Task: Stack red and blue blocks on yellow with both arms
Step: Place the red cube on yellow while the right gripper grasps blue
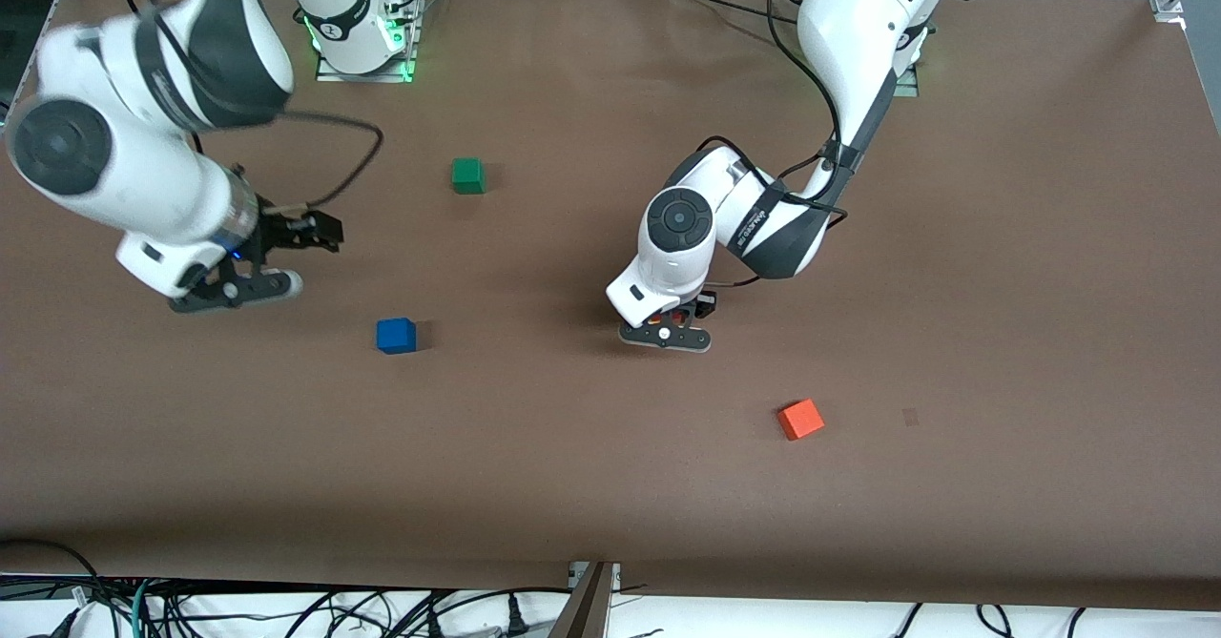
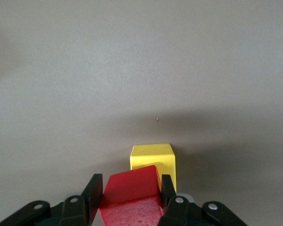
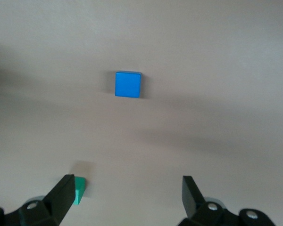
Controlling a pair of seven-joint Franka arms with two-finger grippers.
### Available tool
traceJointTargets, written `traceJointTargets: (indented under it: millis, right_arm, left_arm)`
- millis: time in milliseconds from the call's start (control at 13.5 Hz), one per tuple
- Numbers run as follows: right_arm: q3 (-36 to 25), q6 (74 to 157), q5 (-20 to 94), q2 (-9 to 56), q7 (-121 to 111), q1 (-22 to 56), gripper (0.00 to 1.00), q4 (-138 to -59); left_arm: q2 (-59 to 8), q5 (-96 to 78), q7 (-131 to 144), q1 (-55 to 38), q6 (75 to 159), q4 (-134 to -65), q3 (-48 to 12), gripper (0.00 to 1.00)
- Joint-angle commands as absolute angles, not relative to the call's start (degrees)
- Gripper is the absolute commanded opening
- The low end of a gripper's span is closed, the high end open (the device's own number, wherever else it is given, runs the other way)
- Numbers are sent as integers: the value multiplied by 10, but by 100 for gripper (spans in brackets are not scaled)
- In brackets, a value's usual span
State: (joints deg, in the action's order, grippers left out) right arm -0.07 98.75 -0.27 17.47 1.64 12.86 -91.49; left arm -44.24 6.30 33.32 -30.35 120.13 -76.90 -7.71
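Observation:
My left gripper (image 2: 130,194) is shut on the deep red cube (image 2: 132,190), which sits tilted between the fingers. The yellow cube (image 2: 153,159) stands on the table below it, partly covered by the red one. In the front view the left gripper (image 1: 666,329) is low over the middle of the table and its hand hides both cubes. The blue cube (image 1: 396,335) lies alone on the table and also shows in the right wrist view (image 3: 128,84). My right gripper (image 1: 253,271) hangs open and empty (image 3: 127,193) above the table, off to the side of the blue cube toward the right arm's end.
A green cube (image 1: 467,175) lies farther from the front camera than the blue cube; its corner shows in the right wrist view (image 3: 79,189). An orange cube (image 1: 800,419) lies nearer the front camera than the left gripper. The table is brown (image 1: 1002,285).

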Motion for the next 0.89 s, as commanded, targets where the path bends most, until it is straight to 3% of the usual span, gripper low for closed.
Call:
traceJointTargets:
  millis: [0, 443, 664, 812]
  right_arm:
    - [1, 1066, 2, 228, 11, 130, 100, -929]
    - [1, 1299, 19, 311, 17, 129, 99, -1026]
    - [2, 1345, 33, 325, 40, 132, 99, -1053]
    - [2, 1363, 33, 329, 40, 134, 90, -1062]
  left_arm:
    - [-462, 70, 340, -311, 1190, -723, -69, 0]
    - [-495, 71, 338, -320, 1193, -699, -68, 0]
    - [-499, 71, 338, -322, 1194, -699, -66, 0]
    - [-503, 71, 338, -322, 1194, -697, -65, 0]
